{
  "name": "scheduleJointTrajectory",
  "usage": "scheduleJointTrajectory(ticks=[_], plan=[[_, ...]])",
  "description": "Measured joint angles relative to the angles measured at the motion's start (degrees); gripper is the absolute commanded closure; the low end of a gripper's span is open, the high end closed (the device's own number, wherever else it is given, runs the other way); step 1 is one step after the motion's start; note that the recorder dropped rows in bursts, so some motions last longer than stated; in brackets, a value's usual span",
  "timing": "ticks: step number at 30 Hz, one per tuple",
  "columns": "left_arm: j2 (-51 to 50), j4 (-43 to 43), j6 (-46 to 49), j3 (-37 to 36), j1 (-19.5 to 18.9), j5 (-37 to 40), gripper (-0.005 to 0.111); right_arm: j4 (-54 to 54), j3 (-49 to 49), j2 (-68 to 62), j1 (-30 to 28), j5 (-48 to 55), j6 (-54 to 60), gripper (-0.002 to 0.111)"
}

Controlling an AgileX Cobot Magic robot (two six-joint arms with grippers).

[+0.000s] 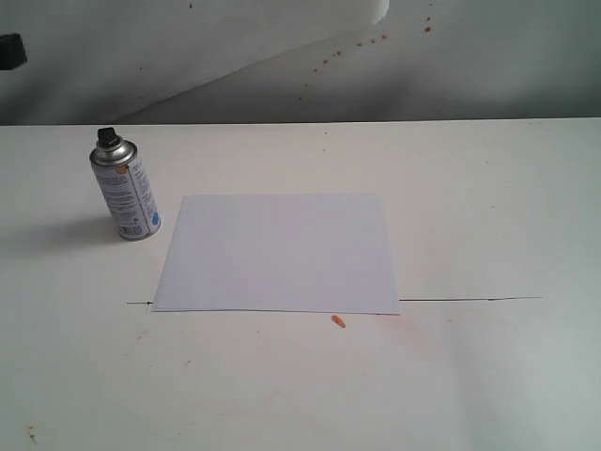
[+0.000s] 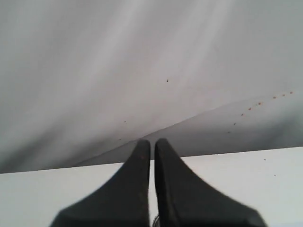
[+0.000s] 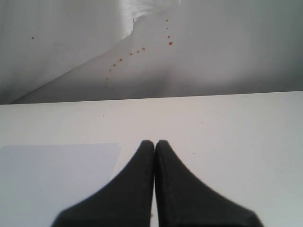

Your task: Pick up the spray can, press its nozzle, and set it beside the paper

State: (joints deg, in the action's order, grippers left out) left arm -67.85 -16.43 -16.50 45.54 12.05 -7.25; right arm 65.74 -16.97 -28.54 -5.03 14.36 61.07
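Only the exterior view is showing me the whole cylindrical, silver-shouldered spray can [image 1: 127,193], black nozzle [image 1: 110,138] up, standing on the table [image 1: 470,376] just beside the flat paper [image 1: 279,252], while the left end effector [image 2: 152,144] and right end effector [image 3: 155,144] are sitting pinched together, empty.

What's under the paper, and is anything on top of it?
Nothing lies on the paper; it lies flat on the table. A thin dark line runs up to both its near corners; whatever lies beneath the sheet is hidden.
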Motion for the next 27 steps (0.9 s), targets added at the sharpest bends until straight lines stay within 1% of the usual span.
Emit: scheduleJointTrajectory(ticks=[2, 4, 8, 15, 21, 23, 24, 27], plan=[[5.65, 0.0, -0.41, -0.1, 0.0, 6.52, 0.105, 0.0, 0.0, 0.0, 0.0, 0.0, 0.0, 0.108], [9.48, 0.0, -0.41, -0.1, 0.0, 10.75, 0.105, 0.0, 0.0, 0.0, 0.0, 0.0, 0.0, 0.108], [16.61, 0.18, -0.63, -0.1, 0.0, 16.06, 0.105, 0.0, 0.0, 0.0, 0.0, 0.0, 0.0, 0.108], [27.64, 0.6, -0.79, -0.1, 0.0, 18.13, 0.105, 0.0, 0.0, 0.0, 0.0, 0.0, 0.0, 0.108], [34.04, 0.27, -0.79, -0.1, 0.0, 18.25, 0.105, 0.0, 0.0, 0.0, 0.0, 0.0, 0.0, 0.108], [36.84, -1.2, -0.58, -0.1, 0.0, 20.13, 0.105, 0.0, 0.0, 0.0, 0.0, 0.0, 0.0, 0.108], [38.55, -1.76, -0.58, -0.1, 0.0, 22.58, 0.105, 0.0, 0.0, 0.0, 0.0, 0.0, 0.0, 0.108], [40.1, -1.23, -0.58, -0.1, 0.0, 26.98, 0.105, 0.0, 0.0, 0.0, 0.0, 0.0, 0.0, 0.108]])
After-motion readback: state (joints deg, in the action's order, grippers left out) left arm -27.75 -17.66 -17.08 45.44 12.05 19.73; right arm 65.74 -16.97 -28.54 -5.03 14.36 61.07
